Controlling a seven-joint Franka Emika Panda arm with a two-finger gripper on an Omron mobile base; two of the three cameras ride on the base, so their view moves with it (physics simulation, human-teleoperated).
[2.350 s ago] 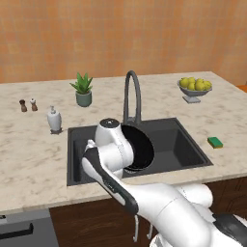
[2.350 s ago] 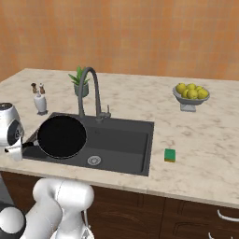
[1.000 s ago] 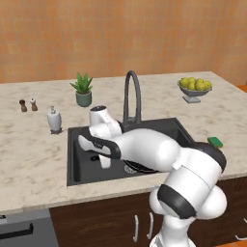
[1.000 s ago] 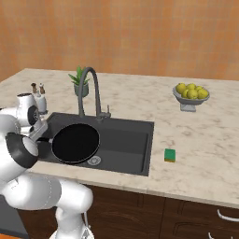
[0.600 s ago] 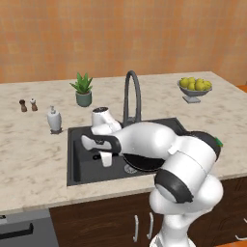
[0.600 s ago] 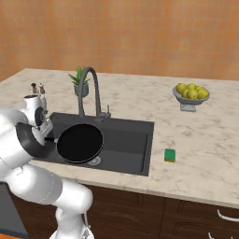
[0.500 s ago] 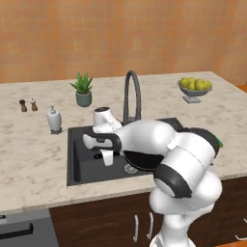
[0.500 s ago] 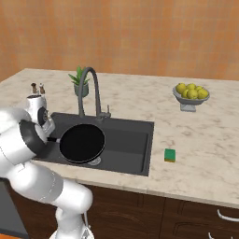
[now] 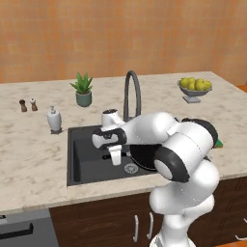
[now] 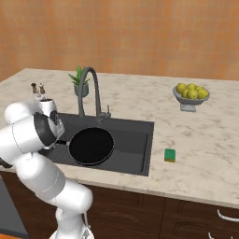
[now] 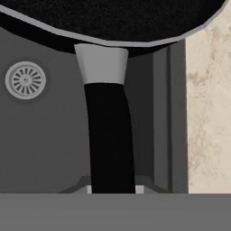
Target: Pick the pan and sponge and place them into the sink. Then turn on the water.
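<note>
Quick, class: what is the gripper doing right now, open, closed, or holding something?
Gripper: closed on the pan by its handle, over the sink.

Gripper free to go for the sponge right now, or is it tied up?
Probably not yet. The gripper is shut on the pan handle over the sink; the sponge lies unobstructed on the counter right of it.

Marble counter [image 10: 200, 154] w/ sponge [image 10: 170, 155], fruit bowl [image 10: 190, 96], plant [image 9: 83, 89]
</note>
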